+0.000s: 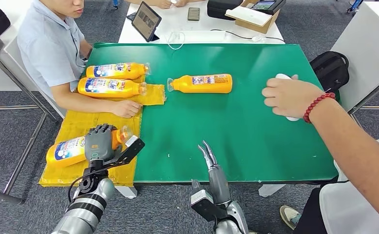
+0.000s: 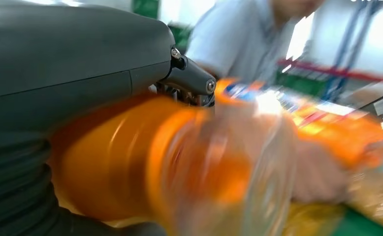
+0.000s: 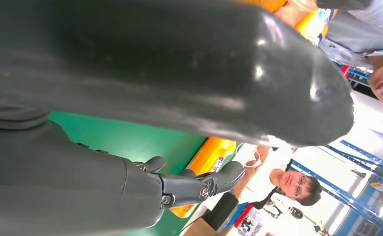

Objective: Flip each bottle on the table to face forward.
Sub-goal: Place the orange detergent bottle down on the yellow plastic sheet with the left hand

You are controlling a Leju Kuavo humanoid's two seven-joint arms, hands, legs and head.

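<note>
Bottles number four, all orange and lying on their sides with long axes running left to right: the nearest bottle (image 1: pixel 66 150) lies on yellow sheeting (image 1: pixel 80 127) at the table's near left corner, clear cap to the right, with the robot's left hand (image 1: pixel 100 142) wrapped over its neck end. At the near edge of the green table (image 1: pixel 255 136) the right hand (image 1: pixel 208 155) hovers holding nothing, fingers straight and slightly apart. Farther back, two bottles (image 1: pixel 110 86) lie side by side near a seated person's forearm (image 1: pixel 97 103), caps right, and a lone bottle (image 1: pixel 201 83) lies mid-table, cap left, while another person's hand (image 1: pixel 290 96) rests at right.

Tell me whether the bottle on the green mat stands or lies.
Lying: the orange bottle rests on its side on the green mat, cap pointing left.
</note>
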